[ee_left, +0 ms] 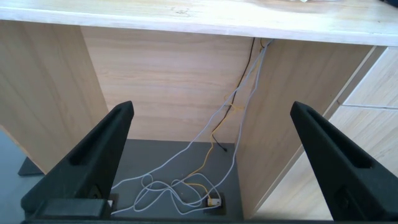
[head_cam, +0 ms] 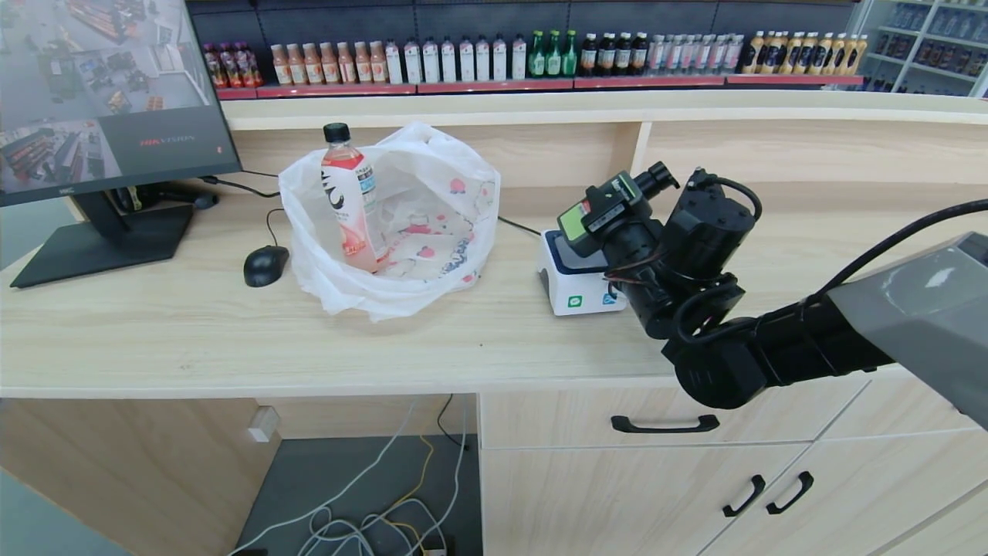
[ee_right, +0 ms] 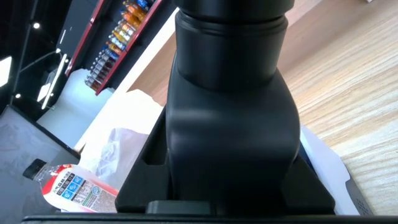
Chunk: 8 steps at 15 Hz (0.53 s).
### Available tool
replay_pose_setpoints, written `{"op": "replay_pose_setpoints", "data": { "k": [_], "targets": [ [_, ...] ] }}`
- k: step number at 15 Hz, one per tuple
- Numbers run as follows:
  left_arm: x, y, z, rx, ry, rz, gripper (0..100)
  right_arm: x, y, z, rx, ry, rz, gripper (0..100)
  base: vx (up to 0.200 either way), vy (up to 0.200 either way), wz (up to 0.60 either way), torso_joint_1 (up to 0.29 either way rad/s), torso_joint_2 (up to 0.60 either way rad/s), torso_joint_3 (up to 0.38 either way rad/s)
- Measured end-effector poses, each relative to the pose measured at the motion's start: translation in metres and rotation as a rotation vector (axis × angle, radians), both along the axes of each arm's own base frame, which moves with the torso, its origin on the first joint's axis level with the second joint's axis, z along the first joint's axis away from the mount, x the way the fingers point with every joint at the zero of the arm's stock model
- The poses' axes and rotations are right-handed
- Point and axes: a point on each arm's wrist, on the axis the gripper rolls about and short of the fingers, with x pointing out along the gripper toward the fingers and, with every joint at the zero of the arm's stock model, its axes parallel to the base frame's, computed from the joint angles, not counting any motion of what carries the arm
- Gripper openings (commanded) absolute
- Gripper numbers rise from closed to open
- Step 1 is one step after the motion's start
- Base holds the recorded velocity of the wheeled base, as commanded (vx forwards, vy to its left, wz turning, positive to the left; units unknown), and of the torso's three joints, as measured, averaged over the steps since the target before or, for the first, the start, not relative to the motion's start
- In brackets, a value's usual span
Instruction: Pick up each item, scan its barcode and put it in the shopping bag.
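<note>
The left fingers [ee_left: 93, 155] are spread wide with nothing between them, held low before the gap under the bench [ee_left: 186, 15], where cables [ee_left: 180, 186] lie ahead of them. Up on the bench, the bottle [head_cam: 351, 201] stands tilted inside the shopping bag [head_cam: 463, 185]. The right arm [head_cam: 695, 255] hangs at the scanner [head_cam: 575, 289]; its grip is closed on something black.
</note>
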Motion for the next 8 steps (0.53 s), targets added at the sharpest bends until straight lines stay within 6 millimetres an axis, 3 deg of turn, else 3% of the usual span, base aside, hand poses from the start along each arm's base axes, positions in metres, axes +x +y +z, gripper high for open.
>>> {"op": "replay_pose_setpoints", "data": {
  "k": [4,8],
  "targets": [
    [0.0,0.0,0.0,0.0,0.0,0.0,100,-0.005,0.002,0.007,0.002,-0.008,0.007,0,0.0,0.0,0.0,0.0,0.0,0.0],
    [0.0,0.0,0.0,0.0,0.0,0.0,100,-0.021,0.005,0.03,-0.003,-0.06,0.022,0,0.0,0.0,0.0,0.0,0.0,0.0]
  ]
}}
